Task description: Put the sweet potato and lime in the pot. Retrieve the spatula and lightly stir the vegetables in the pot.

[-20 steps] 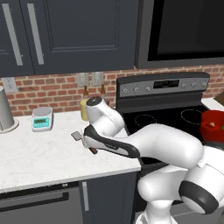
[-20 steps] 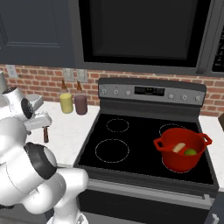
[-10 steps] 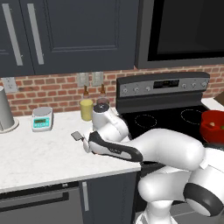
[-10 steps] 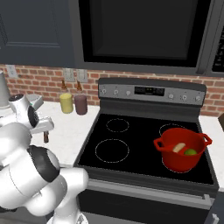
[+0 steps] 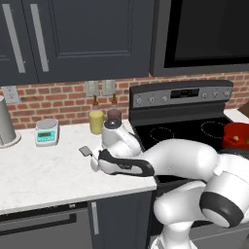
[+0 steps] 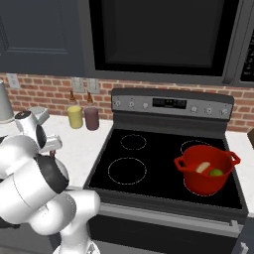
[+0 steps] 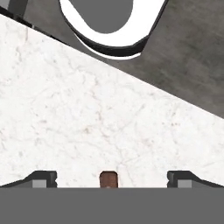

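Reaching low over the white marble worktop [image 5: 44, 170], the arm has its gripper [image 7: 109, 179] down at the spatula [image 5: 88, 153], which lies left of the stove [image 6: 163, 163] and in front of the yellow jar [image 5: 96, 121] and the dark purple jar [image 5: 114, 117]. Its grey blade shows just left of the white hand, while the handle is mostly hidden under it. From the hand view the two fingers [image 7: 41, 178] stand spread wide apart, and the brown end of the wooden handle sits between them (touching neither of them, as far as can be seen), so nothing is grasped. On the near right burner stands the red pot [image 6: 207, 169], well apart from the spatula. Inside it lie the sweet potato [image 6: 202, 167] and the lime [image 6: 216, 172], side by side. A small scale [image 5: 46, 132] stands at the far left of the worktop, near the brick wall.
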{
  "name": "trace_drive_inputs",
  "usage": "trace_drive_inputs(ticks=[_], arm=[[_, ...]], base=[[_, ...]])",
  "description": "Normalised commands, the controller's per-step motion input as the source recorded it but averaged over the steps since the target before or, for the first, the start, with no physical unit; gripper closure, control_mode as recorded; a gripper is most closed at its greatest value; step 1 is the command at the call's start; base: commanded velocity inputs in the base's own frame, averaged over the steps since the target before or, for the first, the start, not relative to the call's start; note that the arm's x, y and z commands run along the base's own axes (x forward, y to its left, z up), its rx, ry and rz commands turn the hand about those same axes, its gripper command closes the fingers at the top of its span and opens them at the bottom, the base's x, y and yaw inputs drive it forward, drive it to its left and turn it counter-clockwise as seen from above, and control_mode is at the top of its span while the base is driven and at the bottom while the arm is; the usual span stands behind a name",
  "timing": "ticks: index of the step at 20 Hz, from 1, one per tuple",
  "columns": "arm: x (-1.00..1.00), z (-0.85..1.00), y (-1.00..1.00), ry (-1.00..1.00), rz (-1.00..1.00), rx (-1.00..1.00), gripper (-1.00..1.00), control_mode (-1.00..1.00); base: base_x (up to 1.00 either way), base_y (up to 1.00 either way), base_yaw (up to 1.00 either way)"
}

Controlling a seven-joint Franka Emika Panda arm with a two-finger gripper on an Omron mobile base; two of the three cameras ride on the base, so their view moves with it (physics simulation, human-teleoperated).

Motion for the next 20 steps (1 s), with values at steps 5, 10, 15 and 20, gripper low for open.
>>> trace_drive_inputs(ticks=[5, 10, 15, 20], arm=[[0.43, -0.17, 0.01, 0.0, 0.0, 0.03, -1.0, -1.0], [0.13, -0.26, 0.01, 0.0, 0.0, 0.02, -1.0, -1.0], [0.0, -0.34, 0.05, 0.0, 0.0, 0.04, -1.0, -1.0], [0.08, -0.24, 0.05, 0.0, 0.0, 0.04, -1.0, -1.0]], base=[[0.0, 0.0, 0.0], [0.0, 0.0, 0.0], [0.0, 0.0, 0.0], [0.0, 0.0, 0.0]])
